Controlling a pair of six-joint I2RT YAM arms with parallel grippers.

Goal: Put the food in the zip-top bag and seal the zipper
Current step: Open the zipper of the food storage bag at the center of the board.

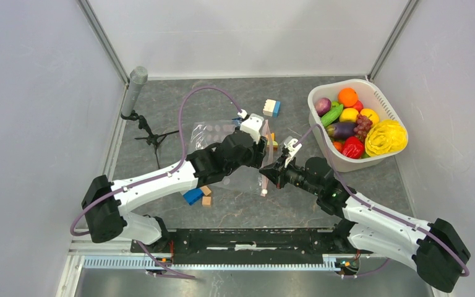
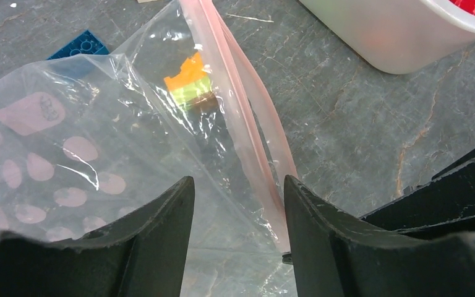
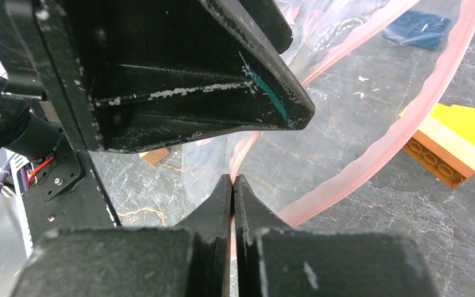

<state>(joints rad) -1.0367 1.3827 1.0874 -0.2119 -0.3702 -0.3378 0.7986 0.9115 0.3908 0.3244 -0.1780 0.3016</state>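
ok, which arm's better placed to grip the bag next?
Left. The left claw stands open astride the bag, pink zipper in its gap. The right claw is shut on the zipper, so it's busy.

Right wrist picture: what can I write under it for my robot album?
The closed right end effector pinches the pink zipper of the clear zip-top bag.

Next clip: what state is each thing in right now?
zip-top bag: mouth open, no food seen inside.
zipper: unsealed, strips apart.
food: piled in the white basket.
left pincer: open, one zipper strip between its fingers.
right pincer: shut on the zipper.
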